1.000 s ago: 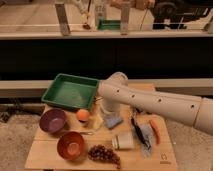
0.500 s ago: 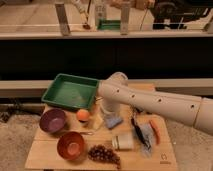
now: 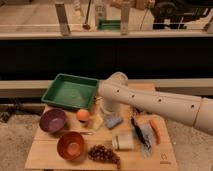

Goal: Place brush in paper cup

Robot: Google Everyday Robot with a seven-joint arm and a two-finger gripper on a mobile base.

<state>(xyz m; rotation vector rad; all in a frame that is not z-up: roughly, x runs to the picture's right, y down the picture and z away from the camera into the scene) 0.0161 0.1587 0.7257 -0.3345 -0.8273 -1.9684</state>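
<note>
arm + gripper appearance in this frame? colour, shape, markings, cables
The arm is a smooth cream-white tube with a row of small dark holes along its side and a rounded cap at the joint. No cables or labels show. The gripper sits below that cap, over the middle of the wooden table, equally pale.

black brush (image 3: 136, 128), white pincer (image 3: 104, 115) beside green tray (image 3: 70, 93)

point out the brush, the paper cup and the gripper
brush (image 3: 136, 127): camera view, on its black handle
paper cup (image 3: 123, 142): camera view, on its beige side
gripper (image 3: 109, 111): camera view, at its tip, just right of the green tray (image 3: 70, 92)
</note>
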